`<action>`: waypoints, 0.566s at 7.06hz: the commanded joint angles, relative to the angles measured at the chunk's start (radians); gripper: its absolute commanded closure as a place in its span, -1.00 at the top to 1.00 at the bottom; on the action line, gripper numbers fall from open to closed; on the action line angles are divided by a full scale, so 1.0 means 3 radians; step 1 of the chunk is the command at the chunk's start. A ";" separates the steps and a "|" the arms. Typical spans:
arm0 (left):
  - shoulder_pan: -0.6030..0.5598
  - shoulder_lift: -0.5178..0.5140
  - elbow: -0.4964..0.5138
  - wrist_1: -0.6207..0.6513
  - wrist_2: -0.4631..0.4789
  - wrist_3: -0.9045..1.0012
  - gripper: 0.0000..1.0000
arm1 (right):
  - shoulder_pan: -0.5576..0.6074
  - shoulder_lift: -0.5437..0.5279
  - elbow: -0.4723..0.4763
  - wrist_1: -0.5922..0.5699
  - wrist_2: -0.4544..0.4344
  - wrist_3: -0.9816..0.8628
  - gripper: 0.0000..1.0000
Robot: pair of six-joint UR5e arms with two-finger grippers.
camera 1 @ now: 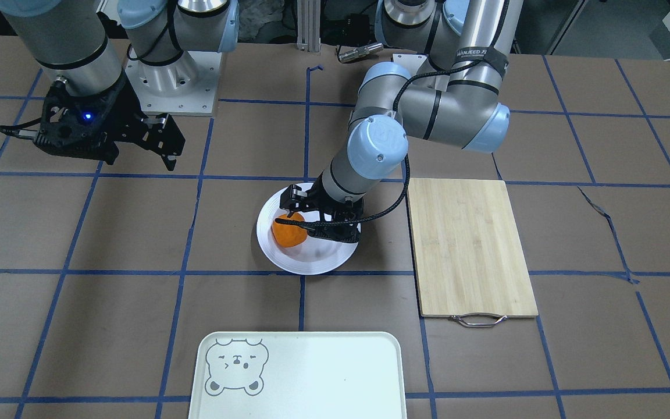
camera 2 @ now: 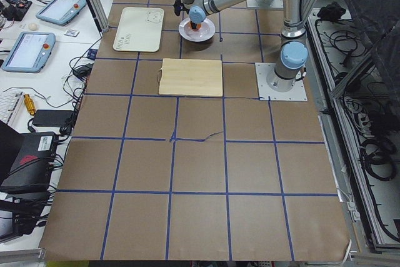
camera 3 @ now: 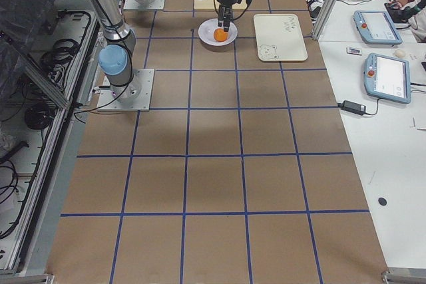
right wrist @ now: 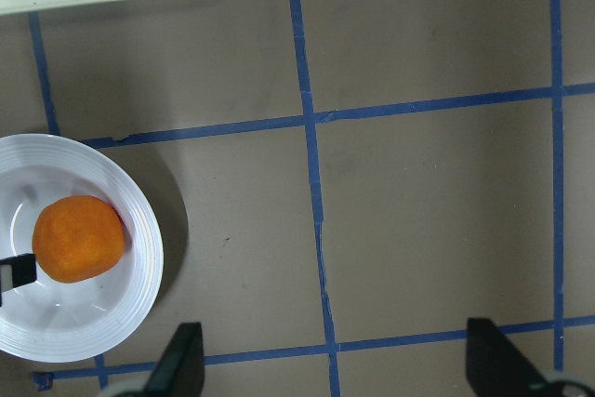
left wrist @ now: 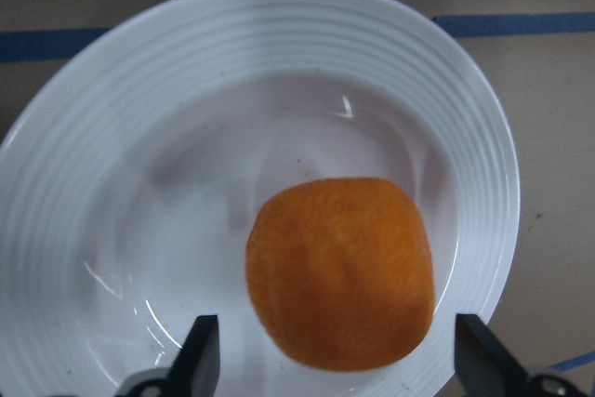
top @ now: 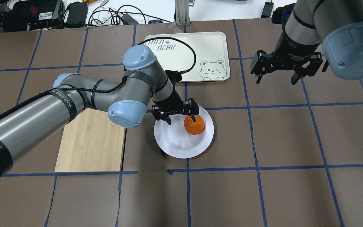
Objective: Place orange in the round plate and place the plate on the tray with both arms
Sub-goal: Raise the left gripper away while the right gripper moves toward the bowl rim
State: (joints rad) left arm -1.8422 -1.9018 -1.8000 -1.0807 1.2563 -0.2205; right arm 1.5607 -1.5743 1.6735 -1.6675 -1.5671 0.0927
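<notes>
The orange [left wrist: 339, 271] lies in the sunken centre of the round plate [left wrist: 84, 137], off-middle toward one side of the well. The left pincer [top: 181, 120] hangs just above the plate, spread apart. The left wrist view shows its fingertips [left wrist: 200, 355] flanking the orange with white plate visible on either side, whereas in the overhead view one finger overlaps the fruit. The right pincer [top: 276, 80] is spread too, hovering over bare table [top: 295, 132] well apart from the plate; its wrist view catches plate and orange at the edge. The tray [camera 1: 323, 372] sits near the plate on the side away from the robot. A wooden cutting board [camera 1: 469, 244] lies near the plate, toward the robot's left.
</notes>
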 commanded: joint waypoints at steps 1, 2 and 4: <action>0.0030 0.0304 0.0475 -0.0948 0.0341 0.0044 1.00 | -0.0017 0.0057 0.0000 -0.0025 0.0018 -0.0038 1.00; 0.0096 0.0473 0.0685 -0.1272 0.0469 0.0045 1.00 | -0.0043 0.0209 0.0000 -0.0020 0.0105 -0.0068 1.00; 0.0417 0.0790 0.0774 -0.1327 0.0948 0.0318 1.00 | -0.0130 0.0430 0.0005 -0.0260 0.0651 -0.0227 1.00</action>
State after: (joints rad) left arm -1.7710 -1.7216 -1.5855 -1.4575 1.4498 -0.1852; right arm 1.5341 -1.4837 1.6739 -1.7149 -1.4512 0.0495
